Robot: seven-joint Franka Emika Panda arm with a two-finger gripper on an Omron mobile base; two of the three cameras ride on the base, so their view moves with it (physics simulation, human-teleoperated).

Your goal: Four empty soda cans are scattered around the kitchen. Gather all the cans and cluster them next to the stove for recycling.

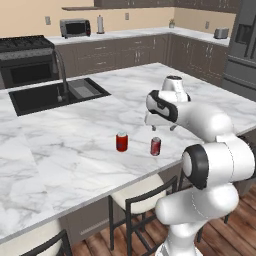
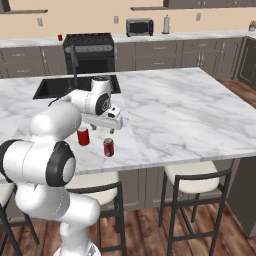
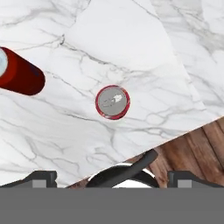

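Two red soda cans stand upright on the marble island near its front edge: one (image 1: pixel 155 146) (image 2: pixel 108 147) closer to the edge and one (image 1: pixel 121 142) (image 2: pixel 83 136) beside it. My gripper (image 1: pixel 162 126) (image 2: pixel 102 129) (image 3: pixel 113 179) hangs open, pointing down above the edge-side can (image 3: pixel 113 102), whose silver top shows between the fingertips (image 3: pixel 41 178); nothing is held. The other can (image 3: pixel 19 76) lies at the left of the hand view. The black stove (image 1: pixel 25 50) (image 2: pixel 89 45) stands at the back wall, with a small red can (image 2: pixel 60 37) on the counter to its left.
A black sink (image 1: pixel 55 95) (image 2: pixel 55 86) with a tall faucet (image 1: pixel 62 75) is set into the island behind the cans. Stools (image 1: pixel 142 195) (image 2: pixel 192 177) stand under the island's front edge. A toaster oven (image 1: pixel 75 27) (image 2: pixel 139 26) sits on the back counter.
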